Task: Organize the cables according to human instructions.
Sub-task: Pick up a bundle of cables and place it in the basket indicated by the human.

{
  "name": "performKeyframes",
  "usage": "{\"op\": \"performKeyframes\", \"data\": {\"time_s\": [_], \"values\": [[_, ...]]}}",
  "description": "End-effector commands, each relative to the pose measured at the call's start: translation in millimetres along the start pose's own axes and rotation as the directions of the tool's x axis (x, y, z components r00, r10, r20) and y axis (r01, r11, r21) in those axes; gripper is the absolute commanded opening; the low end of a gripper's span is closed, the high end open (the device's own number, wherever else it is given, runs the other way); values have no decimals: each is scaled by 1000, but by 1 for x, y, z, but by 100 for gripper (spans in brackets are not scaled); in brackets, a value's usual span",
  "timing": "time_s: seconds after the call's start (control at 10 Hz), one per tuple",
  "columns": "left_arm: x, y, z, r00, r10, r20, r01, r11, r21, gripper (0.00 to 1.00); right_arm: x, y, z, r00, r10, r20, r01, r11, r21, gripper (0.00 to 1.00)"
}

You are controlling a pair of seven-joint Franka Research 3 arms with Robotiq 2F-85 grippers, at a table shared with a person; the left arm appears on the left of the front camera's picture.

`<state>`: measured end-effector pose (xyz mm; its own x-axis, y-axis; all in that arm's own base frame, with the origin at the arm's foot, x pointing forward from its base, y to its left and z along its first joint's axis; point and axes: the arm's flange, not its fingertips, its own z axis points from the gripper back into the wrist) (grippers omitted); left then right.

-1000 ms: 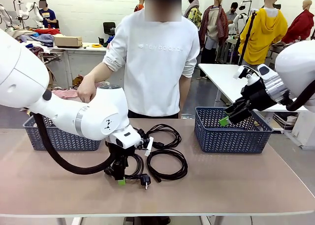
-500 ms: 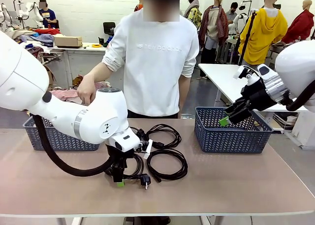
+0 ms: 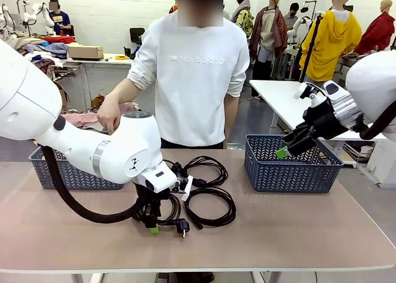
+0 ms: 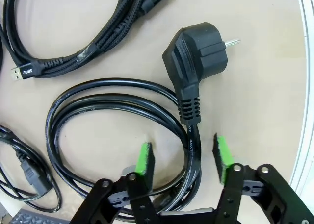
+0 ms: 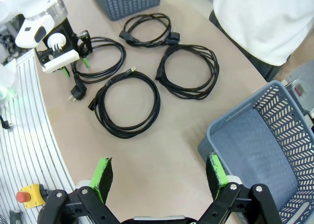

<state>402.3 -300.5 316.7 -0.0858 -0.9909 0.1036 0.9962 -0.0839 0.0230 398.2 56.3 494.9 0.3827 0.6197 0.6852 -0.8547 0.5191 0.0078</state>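
Shift: my left arm's big joint has sunk a little over the cables since a second ago; my right arm has not budged.
Left pincer: down at the table, green pads astride a cord just below its plug. There is a gap on each side and nothing is clamped.
Plug coil: flat on the table, with several of its strands passing between my pads. The plug lies on its side, pins pointing away from the coil.
Braided coil: next to the plug coil on its right, close but apart.
Far coils: one lies near the left basket, the other toward the person's edge. Each is a separate loop.
Right pincer: jaws spread wide and empty, held in the air by the near rim of the right basket.
In the way: my own left arm covers part of the coils from the front. The person's hand hangs just behind its joint, above the left basket.
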Motion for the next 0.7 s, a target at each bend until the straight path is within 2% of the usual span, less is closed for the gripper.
{"op": "performKeyframes", "data": {"time_s": [0.0, 0.3, 0.4, 0.6], "values": [[-5, -5, 3, 1000, 2, -14, -2, 1000, 17, 40, 1, -3, -2, 999, 10, 30, -11, 1000, 11, 100], [-6, -7, 9, 1000, -8, -16, 8, 1000, -3, 8, 1, -3, -2, 999, 10, 30, -11, 1000, 11, 100], [-6, -8, 12, 1000, -11, -22, 11, 1000, -10, 0, 1, -3, -2, 999, 10, 30, -11, 1000, 11, 100], [-6, -10, 21, 999, -10, -38, 10, 1000, -13, 0, 1, -3, -2, 999, 10, 30, -11, 1000, 11, 100]]}}
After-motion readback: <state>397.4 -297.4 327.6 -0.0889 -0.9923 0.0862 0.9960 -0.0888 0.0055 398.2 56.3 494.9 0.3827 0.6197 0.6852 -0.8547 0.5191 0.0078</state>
